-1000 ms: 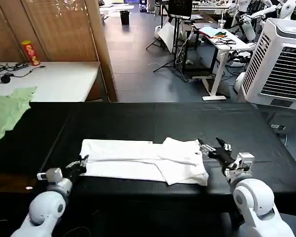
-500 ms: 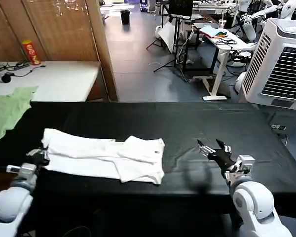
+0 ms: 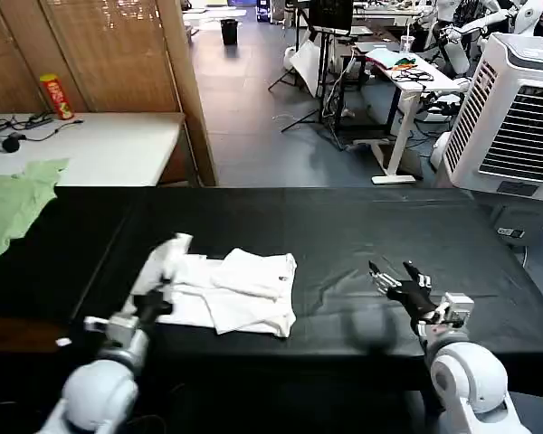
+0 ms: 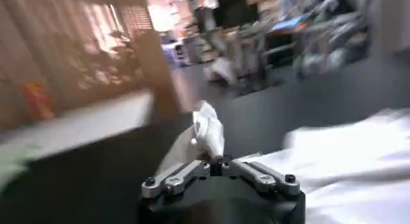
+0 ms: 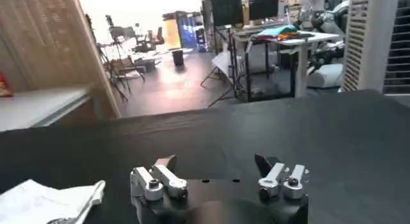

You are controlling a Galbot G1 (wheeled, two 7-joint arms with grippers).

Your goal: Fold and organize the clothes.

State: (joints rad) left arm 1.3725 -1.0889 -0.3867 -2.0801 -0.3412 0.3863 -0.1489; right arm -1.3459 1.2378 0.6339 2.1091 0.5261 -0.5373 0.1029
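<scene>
One white T-shirt point(image 3: 226, 289) lies folded in a strip on the black bench point(image 3: 344, 235), left of centre in the head view, its left end lifted off the cloth. The left tool point(image 3: 154, 303), low left, is pinching that raised end; in the left wrist view the fabric point(image 4: 205, 132) stands up between its fingers. The right tool point(image 3: 394, 280), low right, hovers with fingers spread, well apart from the shirt. One green garment point(image 3: 14, 203) hangs over the bench's far left edge. The bench's right half is bare.

A light green garment point(image 3: 14, 206) drapes the black table's point(image 3: 344, 226) far-left corner.
</scene>
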